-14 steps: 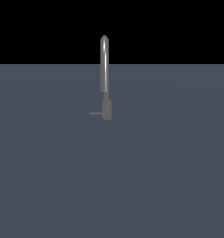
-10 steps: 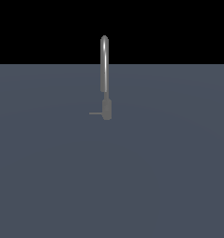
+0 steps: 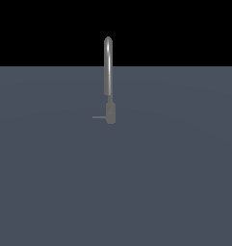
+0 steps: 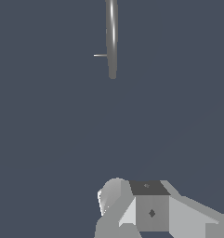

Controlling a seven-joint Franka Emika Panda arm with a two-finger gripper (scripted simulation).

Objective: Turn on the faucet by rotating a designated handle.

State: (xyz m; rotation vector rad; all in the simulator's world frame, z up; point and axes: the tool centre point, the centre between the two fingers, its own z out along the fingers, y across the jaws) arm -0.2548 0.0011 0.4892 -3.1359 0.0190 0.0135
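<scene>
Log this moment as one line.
small grey metallic faucet: upright | thin grey rod handle: untouched, pointing to exterior view's left | grey-white gripper: away from faucet

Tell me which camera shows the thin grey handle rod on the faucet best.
The wrist view: the thin grey handle rod sticks out sideways from the grey metallic faucet's short base, fully visible. The exterior view shows the rod too, about as long but fainter.

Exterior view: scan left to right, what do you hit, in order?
Bare grey surface → the handle, a thin rod sticking out toward the exterior view's left → the faucet with its tall spout above a short base → bare surface again. The gripper is not in this view.
</scene>
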